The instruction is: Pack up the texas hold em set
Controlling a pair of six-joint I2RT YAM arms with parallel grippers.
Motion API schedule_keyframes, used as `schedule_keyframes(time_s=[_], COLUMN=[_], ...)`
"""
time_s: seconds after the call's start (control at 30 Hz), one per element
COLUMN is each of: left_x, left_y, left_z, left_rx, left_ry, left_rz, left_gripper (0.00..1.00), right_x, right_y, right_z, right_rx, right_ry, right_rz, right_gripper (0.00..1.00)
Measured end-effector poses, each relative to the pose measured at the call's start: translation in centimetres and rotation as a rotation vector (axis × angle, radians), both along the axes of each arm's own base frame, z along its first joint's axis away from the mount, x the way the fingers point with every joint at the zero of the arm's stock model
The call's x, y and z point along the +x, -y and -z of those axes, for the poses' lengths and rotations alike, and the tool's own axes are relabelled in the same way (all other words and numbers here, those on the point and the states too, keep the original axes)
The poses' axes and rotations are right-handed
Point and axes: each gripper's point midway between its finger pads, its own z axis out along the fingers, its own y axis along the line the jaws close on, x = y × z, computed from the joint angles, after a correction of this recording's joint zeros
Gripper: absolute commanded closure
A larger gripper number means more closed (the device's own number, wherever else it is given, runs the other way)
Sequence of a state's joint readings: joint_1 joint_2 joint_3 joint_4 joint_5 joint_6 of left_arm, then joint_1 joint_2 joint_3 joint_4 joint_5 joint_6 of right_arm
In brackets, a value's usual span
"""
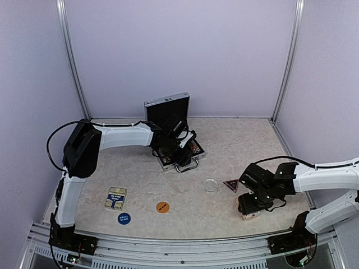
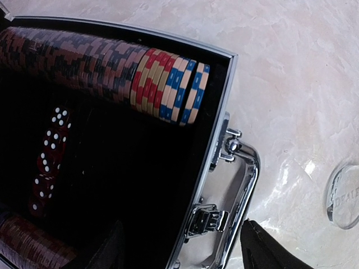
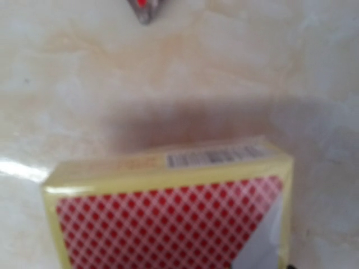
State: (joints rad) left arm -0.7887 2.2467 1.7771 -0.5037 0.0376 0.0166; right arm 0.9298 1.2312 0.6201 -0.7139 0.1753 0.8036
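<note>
Marbled table (image 1: 241, 140) first: the case (image 1: 168, 109) lies open by the far edge, middle, with chips (image 2: 112, 61) racked inside. Your left gripper (image 2: 185, 255) hangs with its fingers apart, straddling the front wall by the latch (image 2: 206, 219). Go lower and you may snag it or shove the case. Toward the near right corner, your right gripper (image 1: 251, 204) sits over the red deck (image 3: 168, 224); I can't tell if it's clamped. A shallow hold could drop the deck onto the triangle (image 1: 230, 184) or the clear disc (image 1: 211, 185).

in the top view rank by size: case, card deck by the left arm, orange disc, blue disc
1. case
2. card deck
3. orange disc and blue disc: look alike, not ranked
</note>
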Motion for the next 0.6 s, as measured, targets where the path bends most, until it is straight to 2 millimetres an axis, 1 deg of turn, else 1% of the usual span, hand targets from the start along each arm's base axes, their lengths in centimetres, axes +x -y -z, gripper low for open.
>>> schedule_keyframes(time_s=[0.23,0.37,0.43,0.6], left_x=[0.1,-0.1,-0.3,-0.4], left_y=[0.3,0.4,0.5,0.7], left_z=[1.7,2.2,2.2,2.1], left_rx=[0.020,0.014,0.006,-0.008], left_ry=[-0.020,-0.039,-0.046,-0.057], left_rz=[0.019,0.030,0.038,0.061], left_gripper=[0.31,0.32,0.37,0.43], right_x=[0.4,0.8,1.1,1.6], right_y=[-0.6,-1.1,-1.5,-2.2], right_z=[-1.7,-3.3,-4.4,-6.7], right_rx=[0.038,0.069,0.094,0.148], right_ry=[0.032,0.058,0.078,0.121], right_rz=[-0.011,-0.018,-0.020,-0.024], right_gripper=[0.84,0.85,0.85,0.86])
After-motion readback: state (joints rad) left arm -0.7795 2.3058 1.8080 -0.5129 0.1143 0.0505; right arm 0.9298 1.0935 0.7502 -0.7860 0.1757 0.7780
